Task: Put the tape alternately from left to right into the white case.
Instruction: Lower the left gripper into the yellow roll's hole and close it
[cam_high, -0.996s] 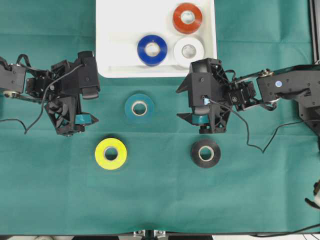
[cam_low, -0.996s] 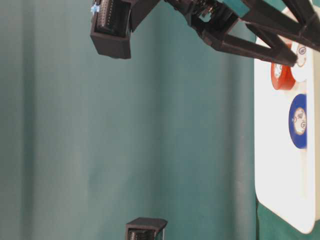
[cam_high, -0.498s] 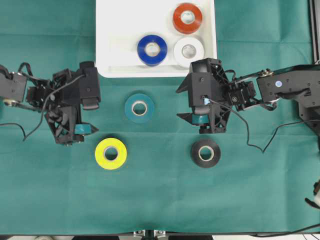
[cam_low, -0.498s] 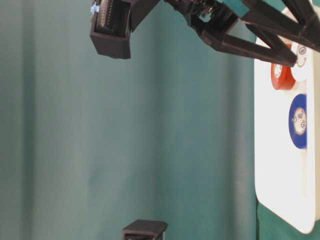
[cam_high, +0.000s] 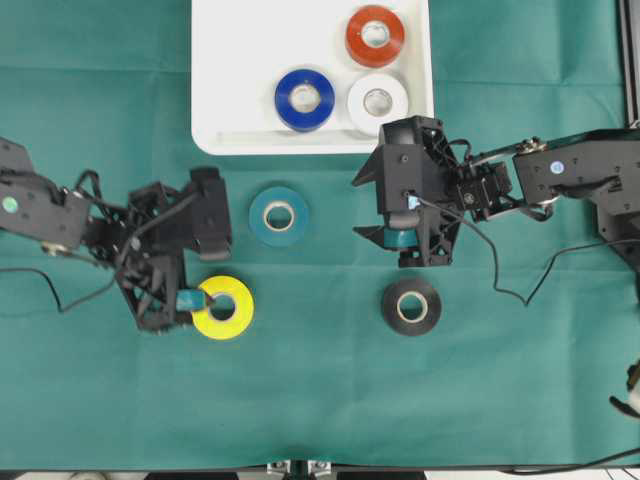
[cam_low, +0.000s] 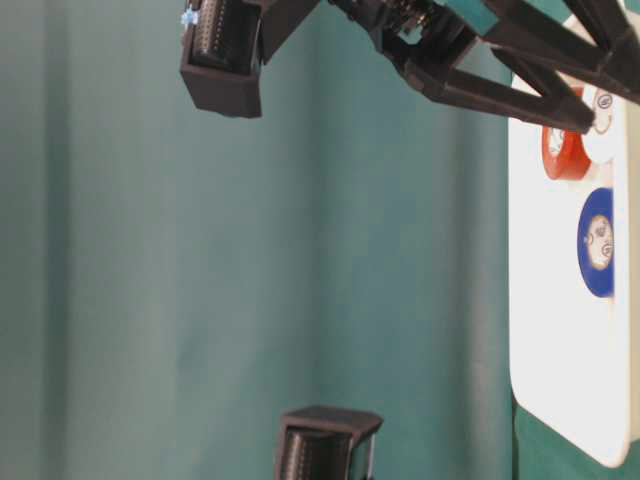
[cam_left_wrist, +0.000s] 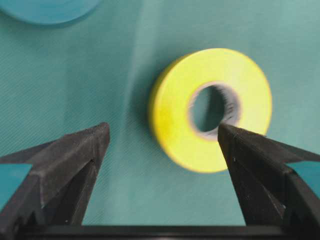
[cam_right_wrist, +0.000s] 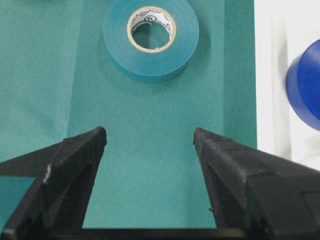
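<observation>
While left gripper (cam_left_wrist: 162, 142) gapes over yellow roll (cam_left_wrist: 212, 107) (unheld) | right gripper (cam_right_wrist: 150, 145) open, empty

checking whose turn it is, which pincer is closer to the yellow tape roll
Left. The left pincer stands open right at the yellow tape roll, one fingertip overlapping its edge. The right pincer hangs open well off to the roll's right, beside the teal tape roll.
</observation>
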